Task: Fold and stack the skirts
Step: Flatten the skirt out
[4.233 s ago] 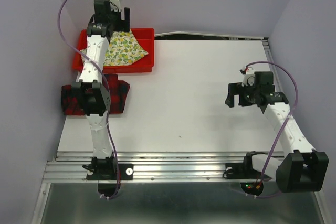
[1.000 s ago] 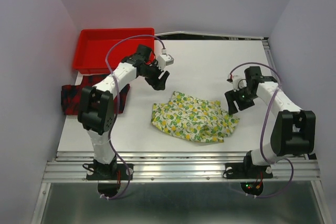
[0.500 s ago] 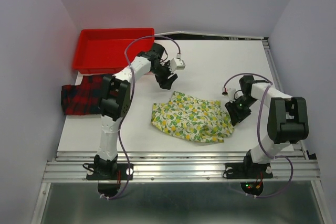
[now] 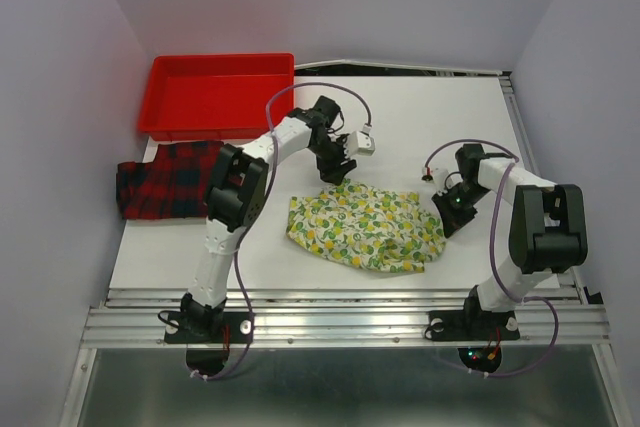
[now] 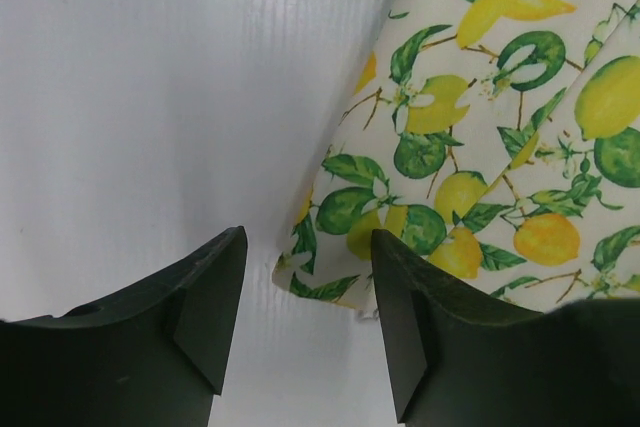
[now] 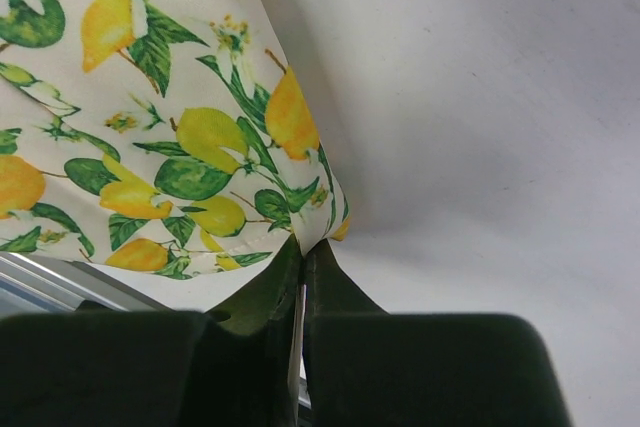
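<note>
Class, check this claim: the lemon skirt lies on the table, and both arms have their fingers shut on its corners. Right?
Not quite. The left wrist view shows the left gripper with its fingers open around a corner of the lemon skirt, not shut on it. The right gripper is shut on its corner, and the skirt lies on the table.

1. From above, the left arm hides the right edge of the plaid skirt.
2. The lemon skirt runs off the left wrist view's top and right edges (top and left in the right wrist view).
3. The right tool seems to pinch its corner; the nipped cloth is hidden between the jaws.
</note>
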You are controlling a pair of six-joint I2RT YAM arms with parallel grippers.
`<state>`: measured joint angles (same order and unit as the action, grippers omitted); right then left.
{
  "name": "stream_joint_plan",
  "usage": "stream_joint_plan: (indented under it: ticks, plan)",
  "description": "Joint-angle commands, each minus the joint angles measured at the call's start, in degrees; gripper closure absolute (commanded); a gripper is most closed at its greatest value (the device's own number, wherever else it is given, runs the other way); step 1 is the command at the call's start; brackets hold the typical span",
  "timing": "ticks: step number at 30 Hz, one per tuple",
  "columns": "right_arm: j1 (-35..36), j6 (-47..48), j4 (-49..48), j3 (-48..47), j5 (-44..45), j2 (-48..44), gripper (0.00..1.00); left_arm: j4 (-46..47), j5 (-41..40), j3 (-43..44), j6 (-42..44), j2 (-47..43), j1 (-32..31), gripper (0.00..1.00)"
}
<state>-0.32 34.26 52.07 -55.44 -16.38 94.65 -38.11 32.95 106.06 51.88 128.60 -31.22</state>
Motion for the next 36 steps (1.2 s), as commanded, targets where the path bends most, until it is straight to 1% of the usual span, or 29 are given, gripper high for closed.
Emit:
stream_joint_plan:
  ticks: [1, 4, 5, 6, 9, 11, 13, 14, 16, 17, 19, 20, 21, 23, 24, 25, 26, 27, 28, 29, 31, 32, 34, 35, 36]
  plan:
    - [-0.21, 0.02, -0.04, -1.42, -0.49, -0.87, 0.99, -1.44, 0.01, 3.62, 1.91, 1.92, -0.59, 0.38]
    - [-0.21, -0.07, 0.31, -1.95, -0.76, -1.49, 0.99, -2.67, 0.01, 5.47, 2.79, 3.94, -0.94, 0.41]
    - [-0.21, -0.16, 0.4, -2.13, -0.84, -1.57, 0.99, -3.11, -0.16, 5.82, 3.05, 4.38, -1.03, 0.43]
    - [-0.21, -0.51, 0.57, -2.56, -1.11, -1.66, 0.99, -3.72, -0.43, 5.91, 3.66, 4.91, -1.21, 0.52]
    - [-0.21, -1.04, 0.92, -3.53, -0.93, -1.58, 0.99, -4.08, -0.61, 5.3, 4.02, 4.65, -1.39, 0.69]
    - [-0.21, -2.79, 0.84, -4.93, -0.5, -2.1, 0.99, -3.38, -0.34, 4.34, 3.5, 2.73, -1.39, 0.86]
    - [-0.21, -4.02, 0.23, -6.43, -0.06, -2.98, 0.99, -2.15, -0.25, 3.54, 0.88, 0.61, -0.95, 0.98]
    - [-0.21, -4.64, -0.13, -8.78, 0.38, -3.68, 0.99, -0.93, -0.25, 3.63, -0.36, -0.44, -0.08, 1.0]
    - [-0.21, -6.31, -1.18, -11.87, 2.49, -3.77, 0.99, 0.13, -0.6, 4.94, -3.17, -2.73, 0.98, 1.0]
    - [-0.21, -6.66, -1.45, -13.62, 3.28, -3.69, 0.99, 0.23, -0.69, 7.99, -4.58, -3.08, 1.68, 1.0]
    - [-0.74, -7.63, -1.97, -20.03, 4.95, -2.55, 0.99, 1.98, -2.09, 11.87, -9.32, -3.61, 3.88, 1.0]
    - [-0.74, -7.98, -2.06, -22.58, 5.48, -2.02, 0.99, 4.77, -3.4, 15.72, -11.17, -3.88, 4.67, 1.0]
    - [-0.74, -8.42, -2.93, -27.57, 6.7, -0.97, 0.99, 6.71, -4.29, 17.5, -15.62, -4.49, 6.16, 1.0]
    - [-1.27, -9.12, -4.43, -32.6, 8.37, 0.18, 0.99, 11.45, -5.96, 21.36, -20.21, -5.46, 7.57, 1.0]
    - [-1.79, -9.47, -5.74, -38.11, 10.12, 1.57, 0.99, 16.61, -7.36, 22.42, -24.85, -6.59, 9.15, 1.0]
    - [-1.79, -9.56, -6.02, -41.21, 10.58, 1.59, 0.99, 19.01, -8.16, 23.31, -27.07, -7.04, 9.16, 1.0]
    - [-2.58, -9.82, -6.19, -44.46, 10.84, 3.15, 0.99, 21.3, -8.86, 25.32, -29.09, -7.48, 10.64, 1.0]
    - [-3.11, -10.26, -6.28, -50.84, 10.5, 3.95, 0.99, 25.15, -8.52, 26.12, -32.77, -8.44, 11.53, 1.0]
    - [-3.89, -10.61, -6.46, -53.87, 10.23, 5.09, 0.99, 26.84, -7.3, 26.74, -34.02, -9.23, 13.28, 1.0]
    - [-3.9, -10.71, -6.72, -56.42, 10.06, 5.45, 0.99, 29.99, -4.24, 26.31, -34.64, -10.11, 14.08, 1.0]
    - [-3.9, -10.44, -7.42, -60.38, 9.35, 5.37, 0.99, 32.65, -2.46, 23.94, -35.09, -14.32, 14.87, 1.0]
    - [-3.9, -10.18, -7.77, -61.79, 8.65, 4.15, 0.99, 33.7, 0.33, 19.75, -34.22, -15.99, 15.4, 1.0]
    - [-3.9, -9.04, -8.21, -60.59, 4.79, 1.95, 0.99, 35.47, 3.77, 13.77, -31.77, -22.14, 15.49, 1.0]
    - [-3.9, -8.08, -8.48, -56.83, 3.39, 0.55, 0.99, 35.73, 6.66, 6.43, -28.53, -24.25, 15.49, 1.0]
    - [-3.9, -6.68, -8.13, -54.36, 0.07, -2.25, 0.99, 36.87, 7.73, 2.26, -27.28, -28.62, 15.32, 1.0]
